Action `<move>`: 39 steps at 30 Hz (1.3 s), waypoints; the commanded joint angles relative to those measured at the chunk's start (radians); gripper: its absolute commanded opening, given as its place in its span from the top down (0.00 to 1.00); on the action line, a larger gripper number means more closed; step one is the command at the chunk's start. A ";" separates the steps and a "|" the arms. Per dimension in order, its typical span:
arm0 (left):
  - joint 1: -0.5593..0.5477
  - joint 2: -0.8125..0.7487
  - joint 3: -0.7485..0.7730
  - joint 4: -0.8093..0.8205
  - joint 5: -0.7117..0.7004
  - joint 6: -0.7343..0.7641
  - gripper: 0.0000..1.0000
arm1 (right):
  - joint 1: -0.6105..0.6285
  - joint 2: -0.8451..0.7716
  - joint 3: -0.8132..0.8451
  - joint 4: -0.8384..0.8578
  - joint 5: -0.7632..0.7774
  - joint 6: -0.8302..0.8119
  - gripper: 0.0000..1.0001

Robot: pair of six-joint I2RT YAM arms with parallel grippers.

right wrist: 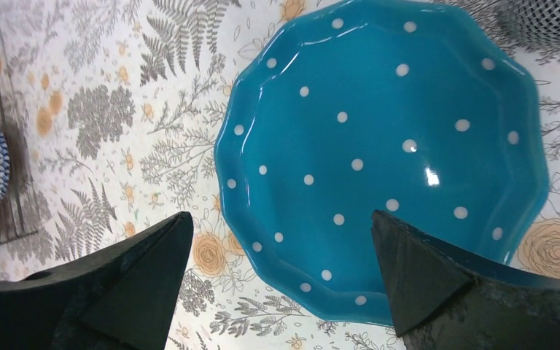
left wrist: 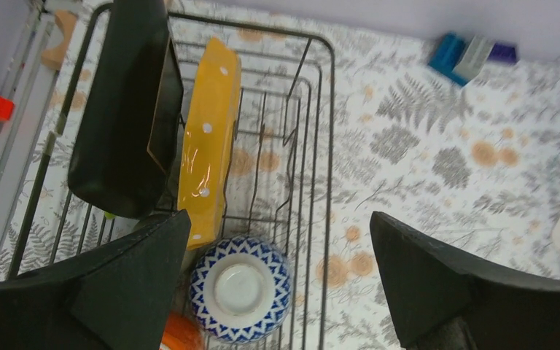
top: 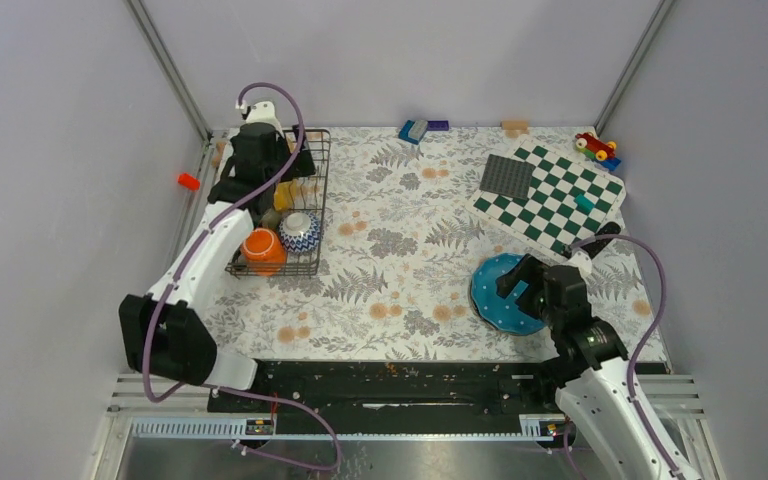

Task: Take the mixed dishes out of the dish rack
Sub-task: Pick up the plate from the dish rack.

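The dark wire dish rack point(top: 315, 180) stands at the back left. In the left wrist view point(left wrist: 321, 146) it holds an upright yellow dotted plate point(left wrist: 208, 138), a black square plate point(left wrist: 120, 109), an upturned blue-patterned bowl point(left wrist: 239, 288) and an orange mug point(top: 262, 250). My left gripper point(left wrist: 277, 281) is open above the rack, behind the bowl. A blue white-dotted plate point(right wrist: 386, 153) lies flat on the cloth at the right point(top: 495, 295). My right gripper point(right wrist: 281, 277) is open and empty just above its near rim.
A green-white chequered board point(top: 560, 200) with a dark studded square point(top: 507, 178) lies at the back right. Small toys point(top: 596, 147) and blue blocks point(top: 415, 129) sit along the back edge. A red piece point(top: 189, 181) lies left of the rack.
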 commanded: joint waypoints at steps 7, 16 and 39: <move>0.091 0.206 0.172 -0.115 0.056 0.070 0.01 | 0.000 0.016 -0.021 0.095 -0.135 -0.080 0.00; 0.125 0.355 0.282 -0.174 0.098 0.086 0.01 | 0.000 -0.079 -0.054 0.110 -0.127 -0.083 0.00; 0.158 0.524 0.381 -0.191 0.105 0.122 0.50 | 0.000 -0.080 -0.062 0.116 -0.127 -0.086 0.00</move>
